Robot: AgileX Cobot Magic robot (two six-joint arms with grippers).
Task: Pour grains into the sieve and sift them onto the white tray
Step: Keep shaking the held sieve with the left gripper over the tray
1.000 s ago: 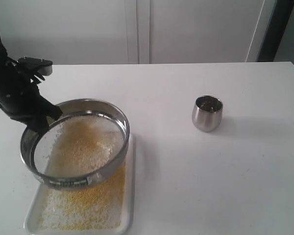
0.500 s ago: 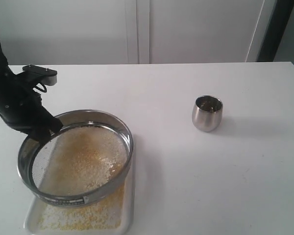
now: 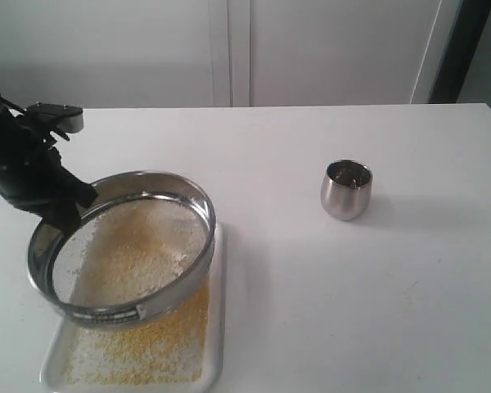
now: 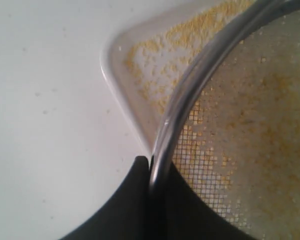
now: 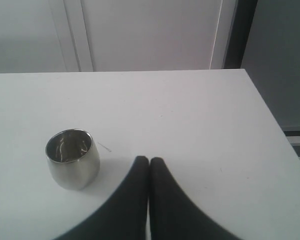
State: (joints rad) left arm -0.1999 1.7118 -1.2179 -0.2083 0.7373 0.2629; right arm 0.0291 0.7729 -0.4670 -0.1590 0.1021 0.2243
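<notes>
L gripper (image 3: 65, 214) pinched the rim of the shiny round sieve (image 3: 98, 313), tilted over the white tray (image 3: 216, 327). Whitish grains (image 3: 139, 246) lay on its mesh, yellow ones in the tray. R gripper (image 5: 149, 165) was pressed together.

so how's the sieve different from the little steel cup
The sieve is wide, shallow and mesh-bottomed; the steel cup is small, rounded and solid. The sieve is held tilted over the white tray by the left claw; the cup stands upright on the table. The sieve holds grains; the cup looks empty. Both are round, shiny metal.
</notes>
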